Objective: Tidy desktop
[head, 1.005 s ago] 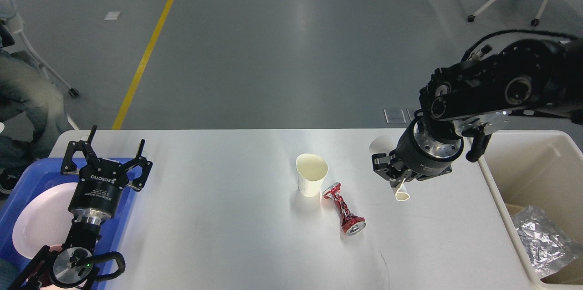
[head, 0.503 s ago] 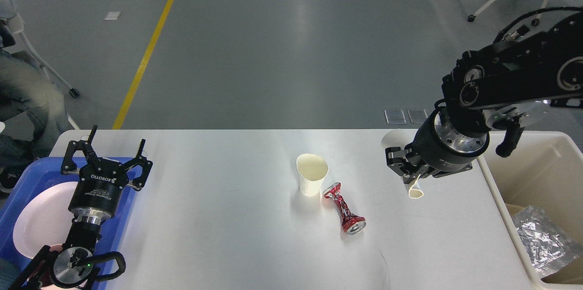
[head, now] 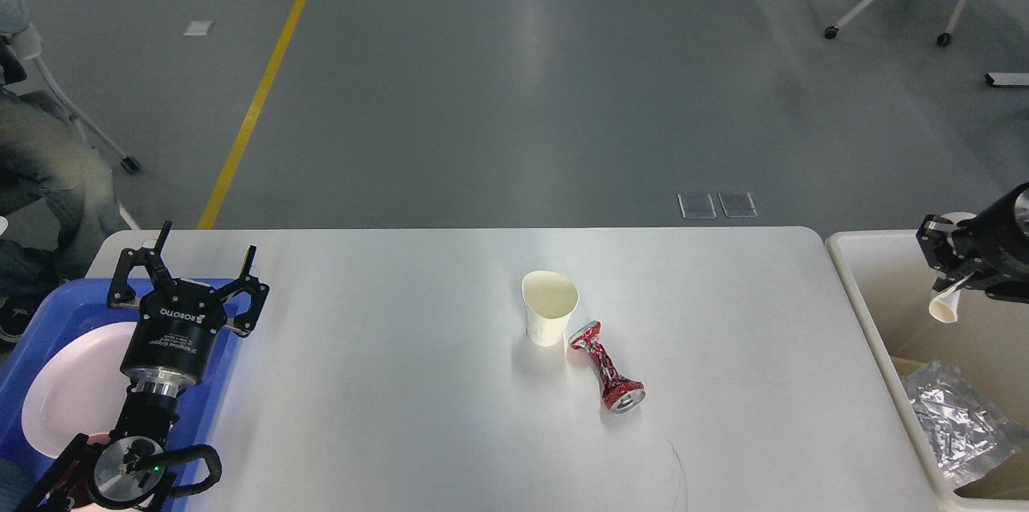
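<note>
Right gripper (head: 947, 287) pinches a crumpled paper cup (head: 945, 307) above the cream bin (head: 872, 295); left gripper (head: 203, 267) gapes empty; upright paper cup (head: 550, 309) and crushed red can (head: 606, 368) remain mid-desktop (head: 386, 383)

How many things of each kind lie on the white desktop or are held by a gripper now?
Paper cups: 2, one upright on the desktop at, one squashed in the right gripper at
Crushed red cans: 1
Total: 3
</note>
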Motion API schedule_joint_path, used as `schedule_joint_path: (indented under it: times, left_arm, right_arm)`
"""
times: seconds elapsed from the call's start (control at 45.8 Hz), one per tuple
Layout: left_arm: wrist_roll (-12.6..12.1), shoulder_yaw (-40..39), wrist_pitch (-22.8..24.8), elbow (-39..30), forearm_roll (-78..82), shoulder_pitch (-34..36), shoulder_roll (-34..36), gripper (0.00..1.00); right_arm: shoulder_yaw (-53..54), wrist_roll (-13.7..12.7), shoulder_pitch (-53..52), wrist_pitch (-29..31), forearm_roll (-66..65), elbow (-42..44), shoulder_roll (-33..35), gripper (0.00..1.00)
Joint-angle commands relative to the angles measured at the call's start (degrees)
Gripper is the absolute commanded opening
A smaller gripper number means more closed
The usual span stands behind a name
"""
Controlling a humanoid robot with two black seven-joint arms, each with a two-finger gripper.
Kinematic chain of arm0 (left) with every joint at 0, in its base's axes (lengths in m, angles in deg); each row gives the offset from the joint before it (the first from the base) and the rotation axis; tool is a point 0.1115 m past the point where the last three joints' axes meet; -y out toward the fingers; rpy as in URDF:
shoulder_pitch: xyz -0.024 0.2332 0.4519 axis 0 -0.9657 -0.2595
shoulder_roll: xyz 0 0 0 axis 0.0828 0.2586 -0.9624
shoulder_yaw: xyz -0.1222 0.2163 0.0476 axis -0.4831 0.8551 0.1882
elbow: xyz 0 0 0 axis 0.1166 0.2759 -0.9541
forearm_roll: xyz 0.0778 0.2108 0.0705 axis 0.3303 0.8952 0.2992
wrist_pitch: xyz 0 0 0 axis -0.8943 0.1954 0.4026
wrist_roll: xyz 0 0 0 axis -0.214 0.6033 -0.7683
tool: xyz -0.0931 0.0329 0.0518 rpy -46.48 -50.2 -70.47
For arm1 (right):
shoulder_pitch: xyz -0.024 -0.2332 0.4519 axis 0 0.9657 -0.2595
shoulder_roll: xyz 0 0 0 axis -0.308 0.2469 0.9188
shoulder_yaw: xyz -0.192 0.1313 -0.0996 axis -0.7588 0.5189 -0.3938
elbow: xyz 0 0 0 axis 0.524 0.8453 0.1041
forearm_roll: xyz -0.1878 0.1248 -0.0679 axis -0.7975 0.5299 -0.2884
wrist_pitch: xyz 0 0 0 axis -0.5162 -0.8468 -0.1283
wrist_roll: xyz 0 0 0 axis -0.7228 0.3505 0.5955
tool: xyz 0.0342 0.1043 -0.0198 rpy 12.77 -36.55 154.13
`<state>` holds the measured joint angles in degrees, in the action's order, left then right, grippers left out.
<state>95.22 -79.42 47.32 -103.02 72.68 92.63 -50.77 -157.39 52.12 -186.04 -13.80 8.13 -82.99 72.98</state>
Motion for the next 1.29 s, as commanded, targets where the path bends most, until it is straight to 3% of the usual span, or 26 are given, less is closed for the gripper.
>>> schedule_joint_path:
  times: [0.0,0.306,0.546,0.765,0.961,1.267]
  left_arm:
    - [0.0,0.0,0.0,0.0,0.0,0.0,0.0,0.96]
    - [0.0,0.0,0.0,0.0,0.0,0.0,0.0,0.96]
    - [-0.1,0.0,0.0,0.0,0.0,0.0,0.0,0.96]
    - [0.0,0.0,0.0,0.0,0.0,0.0,0.0,0.96]
    - [0.0,0.0,0.0,0.0,0.0,0.0,0.0,0.96]
    - [0.0,0.0,0.0,0.0,0.0,0.0,0.0,0.96]
  right_arm:
    - [0.8,0.1,8.2,-0.1,-0.3,9.2,4.8,0.00]
    - [20.0,0.3,38.8,-2.3,-0.8,34.2,8.6,0.00]
    - [33.2,0.4,61.5,-15.6,-1.1,48.2,1.1,0.00]
    - [32.7,0.5,70.1,-24.1,-1.2,57.1,-7.6,0.00]
    - [31.1,2.8,76.4,-24.5,-6.1,66.8,-15.0,0.00]
    - [30.5,3.2,77.1,-24.2,-7.6,67.4,-15.8,0.00]
